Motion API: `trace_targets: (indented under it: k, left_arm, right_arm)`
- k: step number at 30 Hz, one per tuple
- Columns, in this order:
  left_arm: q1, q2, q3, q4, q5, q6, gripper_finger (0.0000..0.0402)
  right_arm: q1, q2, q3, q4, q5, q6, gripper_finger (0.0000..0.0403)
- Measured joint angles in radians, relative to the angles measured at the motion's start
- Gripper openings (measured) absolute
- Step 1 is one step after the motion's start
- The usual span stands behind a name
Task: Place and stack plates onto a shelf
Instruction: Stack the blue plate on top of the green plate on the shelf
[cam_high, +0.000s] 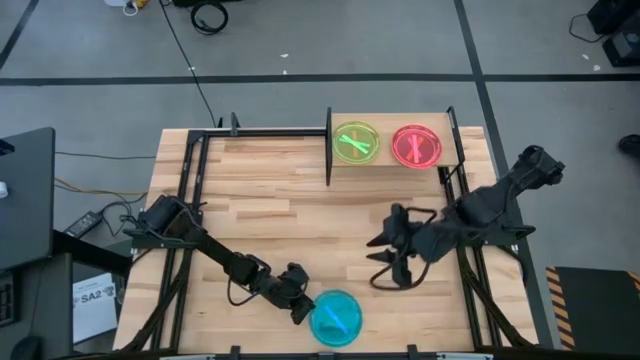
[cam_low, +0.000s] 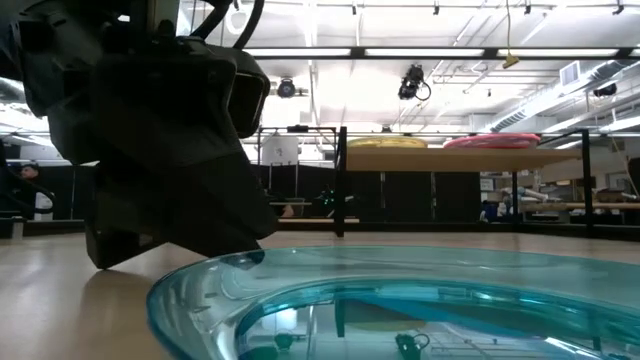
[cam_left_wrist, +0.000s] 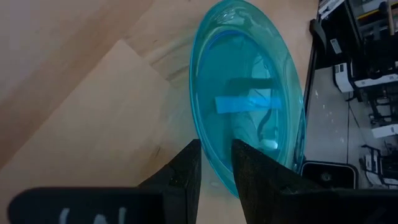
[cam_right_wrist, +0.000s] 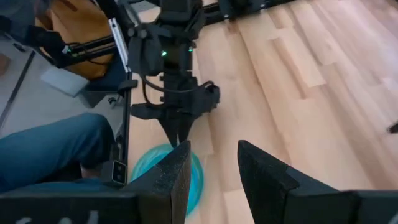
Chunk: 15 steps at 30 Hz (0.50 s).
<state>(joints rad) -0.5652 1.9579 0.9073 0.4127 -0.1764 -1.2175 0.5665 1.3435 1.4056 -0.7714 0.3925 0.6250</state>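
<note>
A teal plate (cam_high: 336, 318) lies near the table's near edge and fills the low view (cam_low: 420, 300). My left gripper (cam_high: 303, 308) is at its left rim, part open around it, and shows in the left wrist view (cam_left_wrist: 216, 144). A green plate (cam_high: 356, 142) and a pink plate (cam_high: 417, 145) sit side by side on the small wooden shelf (cam_high: 386, 152) at the far edge. My right gripper (cam_high: 385, 262) hovers open and empty over the table's right half, below the shelf in the picture. Other plates are out of view. My left gripper straddles the teal plate's rim (cam_left_wrist: 214, 167) on the plate's left side, one finger (cam_left_wrist: 255, 177) inside the dish and one finger (cam_left_wrist: 185, 177) outside on the table side. The fingers come slanting down from the table's left. Whether the plate's base is still on the table, I cannot tell.
Black metal rails (cam_high: 190, 170) run along the table's left, right and far sides, and a black post (cam_high: 328, 145) stands at the shelf's left end. Bare wood (cam_high: 290, 200) spreads across the table's middle. A person's leg in jeans (cam_right_wrist: 50, 149) shows beyond the near edge.
</note>
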Motion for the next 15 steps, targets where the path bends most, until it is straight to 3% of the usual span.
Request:
trace_targets:
  k: [6,15]
  left_arm:
    - [0.0,0.0,0.0,-0.003,0.002,-0.009,0.0096]
    - [0.002,0.0,0.0,-0.028,0.03,-0.056,0.0096]
  right_arm:
    - [0.004,0.079,-0.069,0.11,-0.017,0.0,0.0138]
    - [0.004,0.21,-0.075,0.131,-0.031,0.0,0.0138]
